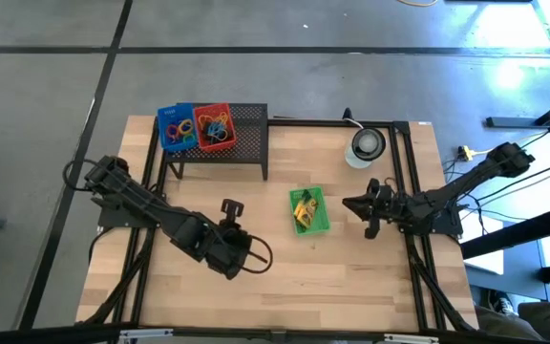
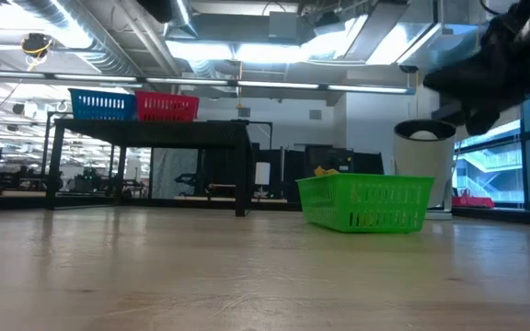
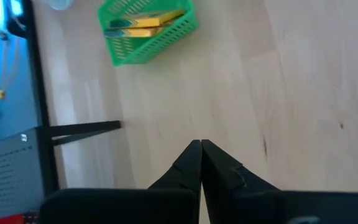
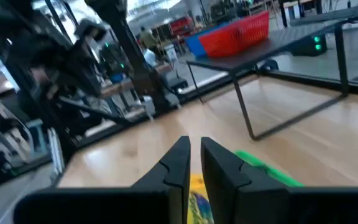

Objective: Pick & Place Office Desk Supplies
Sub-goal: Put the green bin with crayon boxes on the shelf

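Note:
A green basket (image 1: 308, 210) (image 2: 366, 202) stands mid-table with yellow-green crayon boxes (image 3: 143, 23) lying in it. On the black mesh rack (image 1: 222, 143) at the far left sit a blue basket (image 1: 175, 126) and a red basket (image 1: 215, 125) of coloured rubber bands. My left gripper (image 1: 233, 206) (image 3: 201, 144) hangs shut above bare wood to the left of the green basket, with nothing visible between its fingers. My right gripper (image 1: 353, 204) (image 4: 195, 146) hovers just right of the green basket, pointing level at it. Its fingers are nearly together with nothing between them.
A tall white container with a dark rim (image 1: 366, 145) stands at the far right, behind the green basket. The rack's legs (image 3: 86, 127) stand on the table near my left gripper. Bare wood lies along the near half of the table (image 1: 351, 287).

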Robot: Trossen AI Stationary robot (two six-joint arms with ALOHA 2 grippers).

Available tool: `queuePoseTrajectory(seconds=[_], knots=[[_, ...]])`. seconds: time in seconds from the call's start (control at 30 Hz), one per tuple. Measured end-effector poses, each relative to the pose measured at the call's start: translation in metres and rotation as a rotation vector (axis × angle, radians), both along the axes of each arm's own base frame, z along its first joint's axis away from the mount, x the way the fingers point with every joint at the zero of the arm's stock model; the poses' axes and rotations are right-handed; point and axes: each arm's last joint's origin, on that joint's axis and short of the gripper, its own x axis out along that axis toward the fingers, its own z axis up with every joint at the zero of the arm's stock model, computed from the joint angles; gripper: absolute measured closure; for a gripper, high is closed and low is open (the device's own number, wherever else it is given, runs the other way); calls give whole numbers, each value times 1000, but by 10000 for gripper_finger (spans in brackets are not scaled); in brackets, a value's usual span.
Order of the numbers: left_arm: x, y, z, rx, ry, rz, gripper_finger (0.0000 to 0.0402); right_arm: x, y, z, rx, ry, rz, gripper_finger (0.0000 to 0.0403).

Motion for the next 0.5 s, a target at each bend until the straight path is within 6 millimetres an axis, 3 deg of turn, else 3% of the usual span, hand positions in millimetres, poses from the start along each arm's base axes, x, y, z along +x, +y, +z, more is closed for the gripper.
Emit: queuePoseTrajectory(seconds=[0.27,0.5], knots=[[-2,-4,1,26,-27,7,396,19,4,12,-68,70,-31,362],[-2,-3,1,10,-39,38,401,60,27,29,-206,223,53,362]])
